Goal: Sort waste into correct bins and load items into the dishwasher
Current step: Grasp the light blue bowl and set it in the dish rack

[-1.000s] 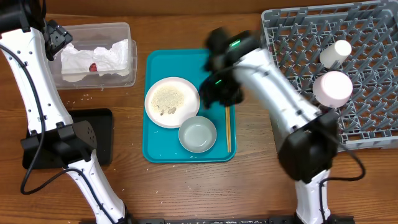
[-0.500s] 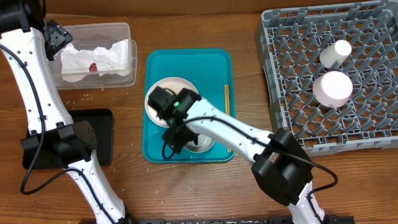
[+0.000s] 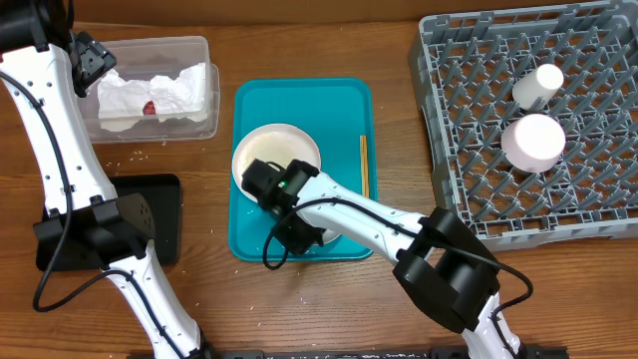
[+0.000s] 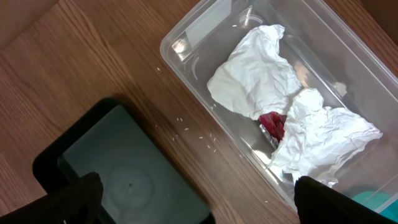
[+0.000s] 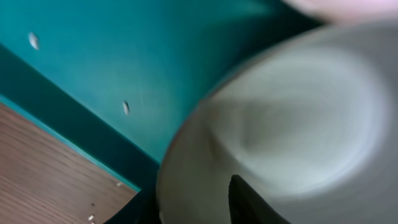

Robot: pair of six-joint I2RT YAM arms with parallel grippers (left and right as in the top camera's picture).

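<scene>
Where the tray (image 3: 249, 244) nears the front edge of the tabletop (image 3: 399, 304), the right claw (image 3: 296, 235) straddles the rim of the bowl (image 5: 298, 124); whether it grips, I cannot tell. Behind it lie the plate (image 3: 277, 150) and chopsticks (image 3: 364, 165), and at the far left corner the left claw (image 3: 88, 56), fingers (image 4: 81, 199) apart, hangs over the tub (image 3: 194, 45) holding the napkin (image 4: 258, 71) and red sachet (image 4: 272, 123).

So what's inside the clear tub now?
The clear tub holds a crumpled white napkin with a red-and-white sachet wrapper tucked in its folds. Anything beneath the paper is covered.
</scene>
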